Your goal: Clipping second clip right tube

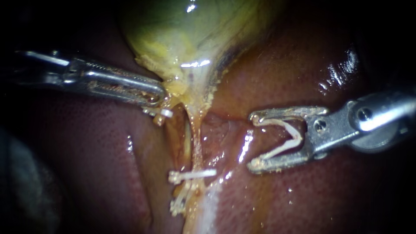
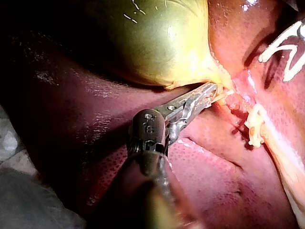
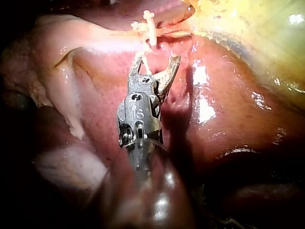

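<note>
The left steel instrument (image 1: pixel 158 96) is pinching the yellow-green gallbladder (image 1: pixel 190 30) at its neck; the right steel instrument (image 1: pixel 252 142), jaws wide, is cradling one open white V-shaped clip (image 1: pixel 288 130); three shut white clips (image 1: pixel 193 174) are sitting along the pale tubes (image 1: pixel 197 143).

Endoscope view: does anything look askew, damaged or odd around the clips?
Nothing damaged or spilled. The upper clip lies squarely across the tube; the lower clip sits slanted along it, the only oddity. The right instrument holds an open clip, clear of the tube.
</note>
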### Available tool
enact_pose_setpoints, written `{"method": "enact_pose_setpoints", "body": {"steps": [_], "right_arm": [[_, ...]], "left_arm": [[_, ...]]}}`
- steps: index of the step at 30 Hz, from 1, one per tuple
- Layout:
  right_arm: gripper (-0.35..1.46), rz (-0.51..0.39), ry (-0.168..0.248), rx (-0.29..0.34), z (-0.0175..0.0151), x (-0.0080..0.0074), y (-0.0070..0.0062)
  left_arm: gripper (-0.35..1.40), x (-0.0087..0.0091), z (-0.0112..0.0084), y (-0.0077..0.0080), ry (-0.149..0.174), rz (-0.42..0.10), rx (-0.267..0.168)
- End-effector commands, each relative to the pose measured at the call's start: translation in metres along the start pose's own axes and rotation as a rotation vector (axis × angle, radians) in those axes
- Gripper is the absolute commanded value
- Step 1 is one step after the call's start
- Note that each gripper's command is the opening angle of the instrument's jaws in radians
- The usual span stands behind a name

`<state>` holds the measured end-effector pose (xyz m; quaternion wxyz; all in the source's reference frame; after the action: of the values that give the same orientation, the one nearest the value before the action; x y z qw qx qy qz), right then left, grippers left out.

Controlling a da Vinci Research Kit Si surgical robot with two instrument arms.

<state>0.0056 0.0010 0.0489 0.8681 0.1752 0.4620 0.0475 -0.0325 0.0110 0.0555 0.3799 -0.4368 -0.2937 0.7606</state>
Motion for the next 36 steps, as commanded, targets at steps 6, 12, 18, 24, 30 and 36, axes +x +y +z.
{"method": "enact_pose_setpoints", "body": {"steps": [6,12,18,24,30,36], "right_arm": [[0.47,0.003,0.0,-0.001,-0.0001,0.0002,0.0001],[0.48,0.009,0.021,-0.002,-0.0002,0.0006,0.0003],[0.49,0.025,0.071,0.023,0.0008,0.0019,0.0002],[0.47,0.159,0.113,0.075,0.0039,0.003,0.0004],[0.46,0.271,0.119,0.091,0.008,0.003,0.001],[0.47,0.353,0.109,0.101,0.0115,0.0016,0.0016]], "left_arm": [[-0.35,0.0007,-0.0035,0.0014,-0.006,-0.007,-0.015],[-0.35,0.0019,-0.0075,0.0036,0.003,-0.019,0.002],[-0.35,0.0018,-0.0067,0.0038,0.003,-0.025,0.009],[-0.35,0.0018,-0.0066,0.0037,0.003,-0.024,0.01],[-0.35,0.0018,-0.0065,0.0037,0.004,-0.025,0.01],[-0.35,0.0019,-0.0064,0.0037,0.004,-0.025,0.01]]}}
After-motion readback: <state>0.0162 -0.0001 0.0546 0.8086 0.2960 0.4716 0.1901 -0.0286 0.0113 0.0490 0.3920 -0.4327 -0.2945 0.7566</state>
